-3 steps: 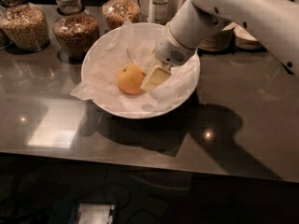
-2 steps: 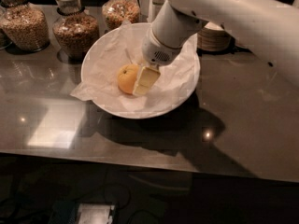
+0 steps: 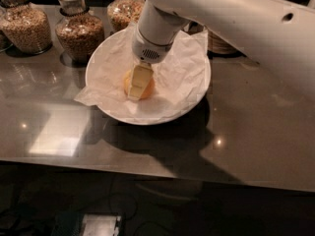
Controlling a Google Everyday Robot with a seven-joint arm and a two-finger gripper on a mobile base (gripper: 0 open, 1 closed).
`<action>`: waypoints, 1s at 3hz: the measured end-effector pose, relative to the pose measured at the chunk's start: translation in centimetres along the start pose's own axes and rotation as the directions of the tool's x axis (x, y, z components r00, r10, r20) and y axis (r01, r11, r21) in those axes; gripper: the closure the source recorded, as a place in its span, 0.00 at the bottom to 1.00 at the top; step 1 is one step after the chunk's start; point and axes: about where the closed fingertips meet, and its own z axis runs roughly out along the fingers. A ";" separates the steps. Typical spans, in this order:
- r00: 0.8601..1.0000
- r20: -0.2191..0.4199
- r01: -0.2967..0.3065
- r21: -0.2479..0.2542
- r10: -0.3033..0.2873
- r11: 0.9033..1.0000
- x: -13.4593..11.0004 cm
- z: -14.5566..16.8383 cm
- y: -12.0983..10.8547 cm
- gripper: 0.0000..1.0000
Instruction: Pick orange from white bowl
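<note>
A dark, glossy counter point(image 3: 256, 132) fills most of the view, catching spots of light and the shadow of what stands on it. The robot's white arm point(image 3: 236, 18) comes in from the 2 o'clock corner and slants down toward the middle, ending in a round wrist housing with a vent grille.

The white bowl point(image 3: 194, 100) stands just toward 11 o'clock of the view's centre, wide and shallow. Its crinkled paper lining point(image 3: 182, 68) spills over the rim at 8 o'clock. Three glass jars of grain or nuts stand along the far edge, from 10 to 12 o'clock of the bowl. The first jar point(image 3: 27, 26) is well apart from it. The second jar point(image 3: 78, 31) is just beside the rim, and the third jar point(image 3: 123, 11) is right behind the rim, beside the wrist.

The gripper point(image 3: 138, 85) reaches down into the bowl below the wrist. Its pale cream tip lies across the near face of the orange point(image 3: 150, 88). Yellow-orange skin shows on both sides of that tip. Whether the gripper is clamped on the fruit or only set against it cannot be told from here.

The orange is inside the bowl on the paper, toward 9 o'clock of the bowl's middle.
</note>
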 end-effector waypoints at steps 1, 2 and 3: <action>0.999 -0.018 -0.048 -0.014 0.048 0.999 0.6 1.6 -0.8 0.21; 0.993 -0.051 -0.105 -0.042 0.103 0.994 2.2 3.0 -1.0 0.23; 0.984 -0.079 -0.164 -0.058 0.159 0.985 4.1 3.4 -0.3 0.24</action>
